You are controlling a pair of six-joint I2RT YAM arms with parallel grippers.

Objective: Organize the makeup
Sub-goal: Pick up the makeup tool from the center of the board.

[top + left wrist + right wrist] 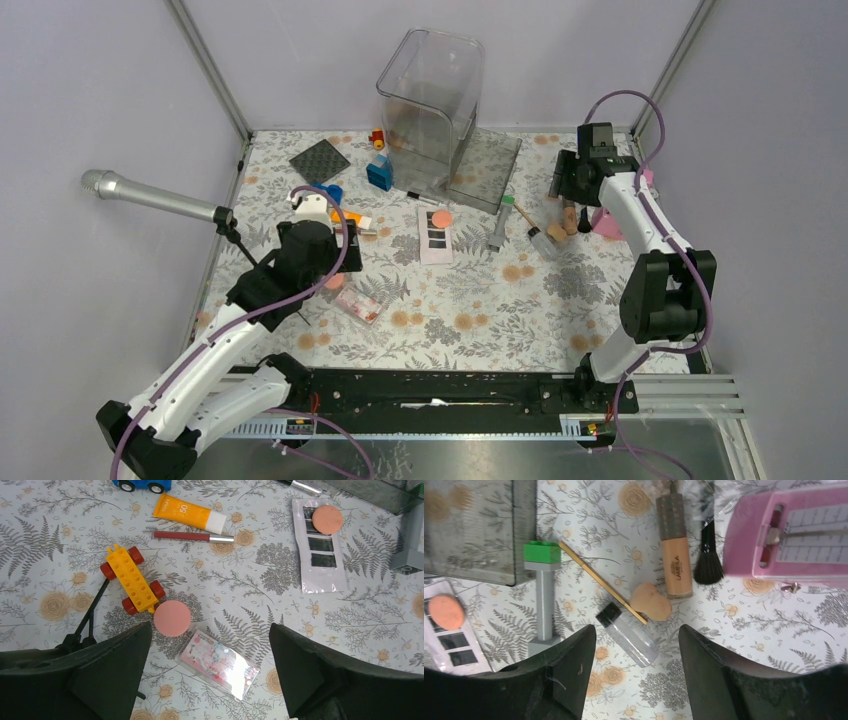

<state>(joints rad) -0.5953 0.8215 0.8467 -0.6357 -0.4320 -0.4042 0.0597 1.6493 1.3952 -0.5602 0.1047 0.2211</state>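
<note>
My left gripper is open and empty, hovering over the clear pink-shade palette, with a coral-pink disc beside its left finger. A white palette with dark squares carries a second coral disc. My right gripper is open and empty above a clear bottle with a black cap. Near it lie the grey tube with green cap, a tan-handled brush, a beige sponge, a foundation bottle and a black brush.
A clear container stands at the back beside a grey lid. A pink case lies at the right. A yellow toy car, an orange tube, a red lip gloss and a silver microphone are at the left.
</note>
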